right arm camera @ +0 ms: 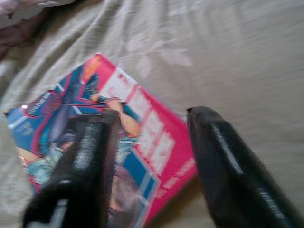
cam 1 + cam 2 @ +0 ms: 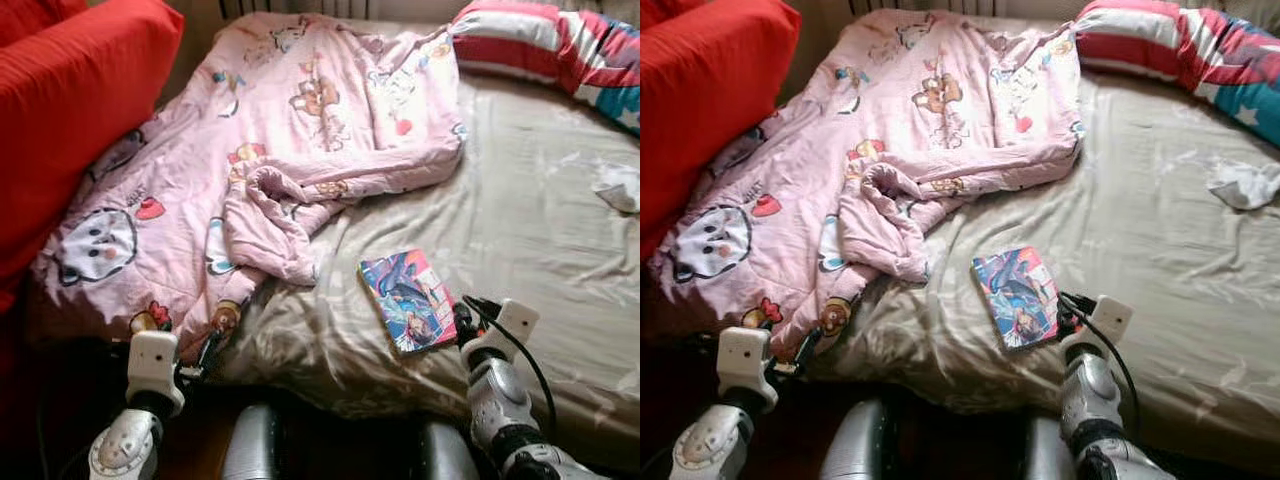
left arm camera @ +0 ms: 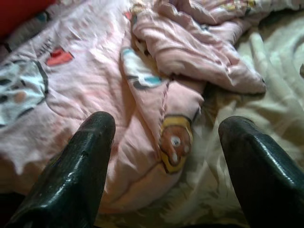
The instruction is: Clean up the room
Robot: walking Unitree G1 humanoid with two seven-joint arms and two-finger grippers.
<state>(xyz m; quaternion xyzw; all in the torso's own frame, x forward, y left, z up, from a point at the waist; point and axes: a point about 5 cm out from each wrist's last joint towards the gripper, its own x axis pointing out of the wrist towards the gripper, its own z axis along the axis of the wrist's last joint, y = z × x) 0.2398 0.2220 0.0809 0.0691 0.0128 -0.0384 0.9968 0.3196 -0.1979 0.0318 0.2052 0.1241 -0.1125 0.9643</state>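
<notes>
A crumpled pink cartoon blanket [image 2: 270,150] covers the left half of the bed and hangs over its near edge. A colourful book [image 2: 407,299] lies flat on the beige sheet [image 2: 520,220] near the front edge. My right gripper [image 1: 152,156] is open at the book's near right corner. One finger [image 1: 90,156] is over the cover of the book [image 1: 109,142], and the other stands over the sheet beside it. My left gripper [image 3: 166,166] is open just before the blanket's hanging hem [image 3: 171,137], with nothing held.
A red cushion [image 2: 70,100] stands against the bed's left side. A striped pillow [image 2: 560,50] lies at the far right corner, with a small white cloth [image 2: 620,186] on the sheet below it. The floor in front of the bed is dark.
</notes>
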